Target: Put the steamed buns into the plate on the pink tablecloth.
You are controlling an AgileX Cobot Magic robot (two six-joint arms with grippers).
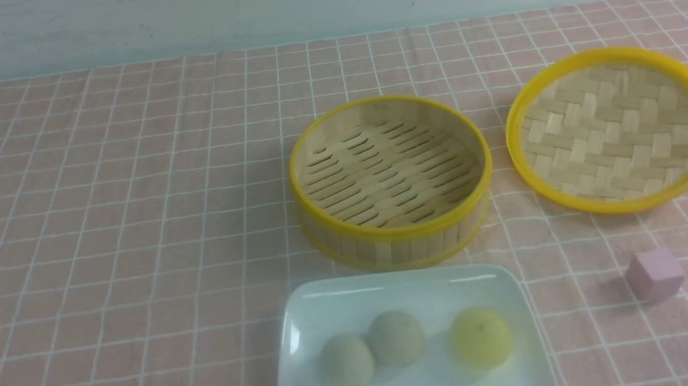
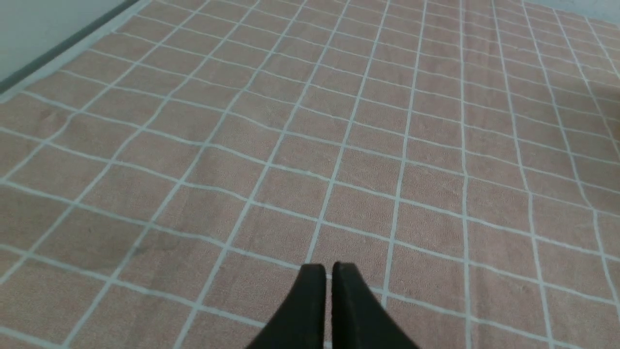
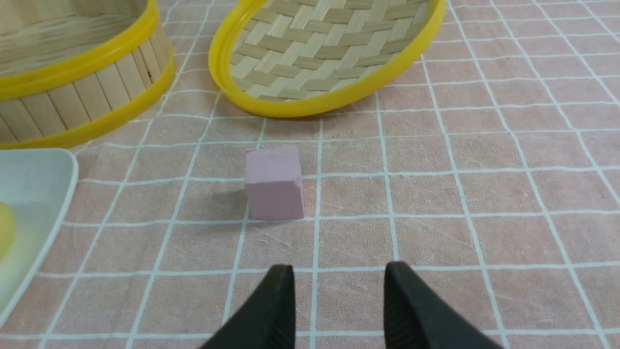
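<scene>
Right end effector [image 3: 339, 276] spread, holding nothing, over the pink tablecloth [image 3: 484, 194]; pink cube [image 3: 274, 183] just ahead, plate [image 3: 48, 169] corner off at 10 o'clock. Left end effector [image 2: 328, 271] pressed together over bare cloth. Front view: three steamed buns [image 1: 396, 339] lie in the plate at 6 o'clock of the steamer basket [image 1: 398, 239]; lid [image 1: 623, 199] at its 3 o'clock.

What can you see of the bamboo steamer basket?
The steamer basket is round, with a wall of upright pale bamboo strips, yellow bands at rim and base, and a slatted floor. It stands upright and empty on the pink tablecloth, just behind the plate and left of its lid, which lies apart from it. Whether it touches the plate is unclear.
</scene>
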